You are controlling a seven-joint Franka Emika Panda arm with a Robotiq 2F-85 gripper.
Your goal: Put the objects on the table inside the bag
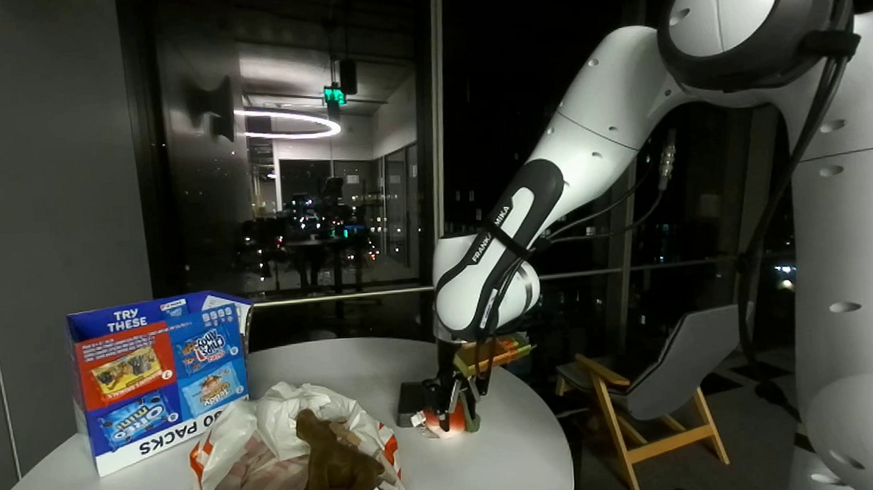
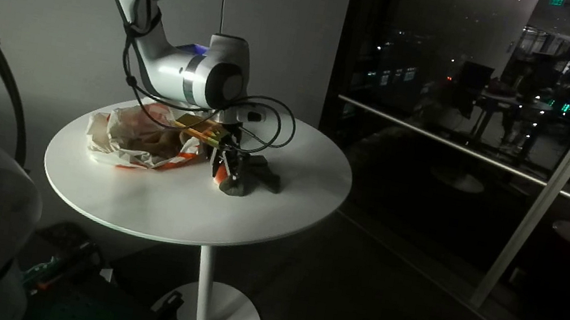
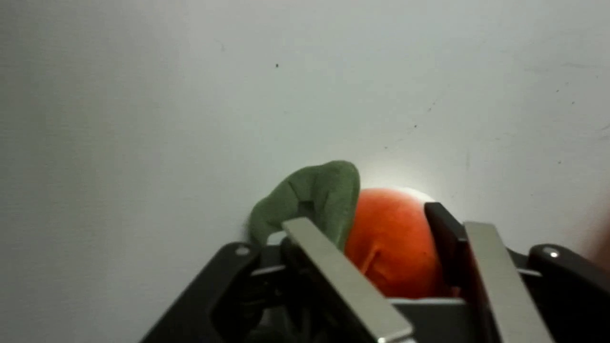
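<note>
Left of the gripper (image 3: 376, 224) in an exterior view, the bag (image 1: 303, 399) has a brown toy (image 1: 343, 466) crowding its mouth, so the next thing dropped could roll right off. Then some green fabric (image 3: 331, 193) bunches by one finger (image 3: 350, 278), and the orange toy (image 3: 393, 243) sits between both fingers, down at the table (image 3: 143, 119); can't tell if they're squeezing, and a lopsided pinch could let it slip.

Pincer (image 3: 368, 226) astride orange object (image 3: 394, 238) (green piece (image 3: 331, 197) alongside).

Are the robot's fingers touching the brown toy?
Apart: in an exterior view, the bag's edge and white table show between the fingers and the brown toy.
</note>
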